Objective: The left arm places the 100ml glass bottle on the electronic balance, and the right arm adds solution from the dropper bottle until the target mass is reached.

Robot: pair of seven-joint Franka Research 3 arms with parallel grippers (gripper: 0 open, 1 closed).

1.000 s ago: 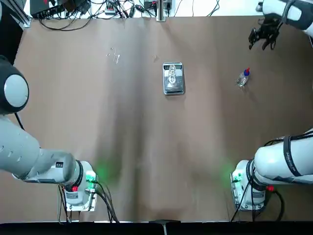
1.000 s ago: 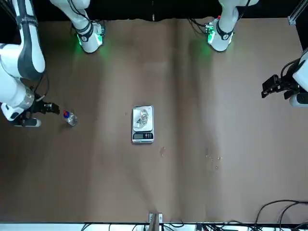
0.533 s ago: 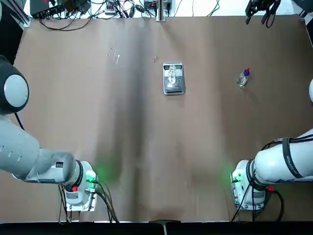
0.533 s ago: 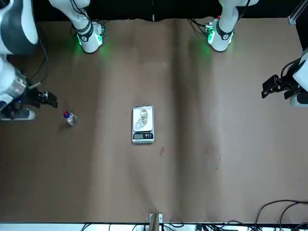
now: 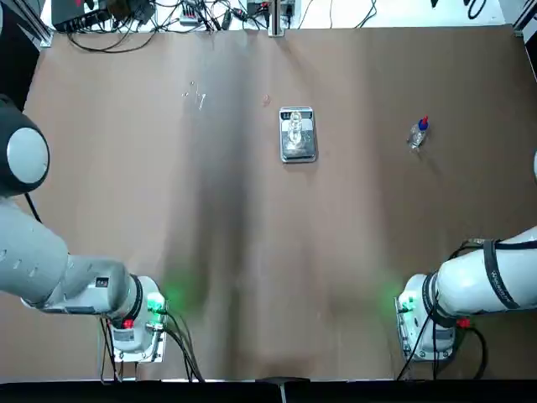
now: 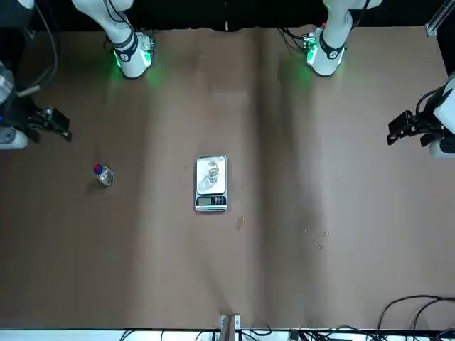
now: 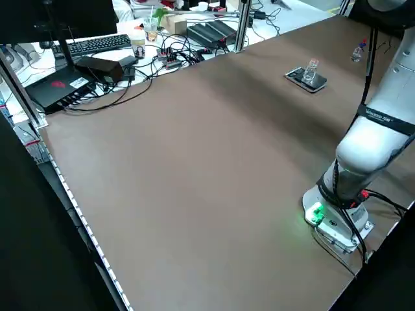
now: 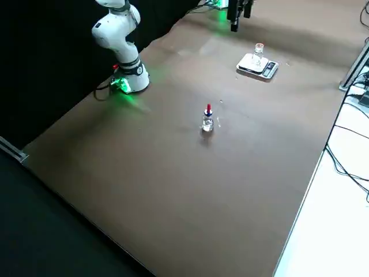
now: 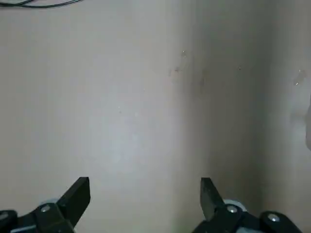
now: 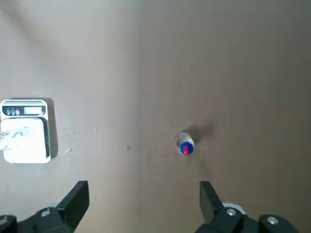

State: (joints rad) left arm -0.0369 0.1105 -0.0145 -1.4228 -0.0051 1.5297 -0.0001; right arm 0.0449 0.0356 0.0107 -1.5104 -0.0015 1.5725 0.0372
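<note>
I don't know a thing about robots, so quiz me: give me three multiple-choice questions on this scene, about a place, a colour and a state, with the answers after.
1. Where is the glass bottle?
A) Beside the dropper bottle
B) On the electronic balance
C) In the left gripper

2. What colour is the dropper bottle's tip?
A) Red
B) Yellow
C) Green

3. How is the right gripper?
A) Shut on the dropper bottle
B) Shut and empty
C) Open and empty

Answers:
1: B. The glass bottle stands on the pan of the electronic balance.
2: A. The dropper bottle has a red tip above a blue collar.
3: C. On the robot's right side, the right gripper has its fingers wide apart with nothing between them; the left gripper is idle on the left side.
</note>
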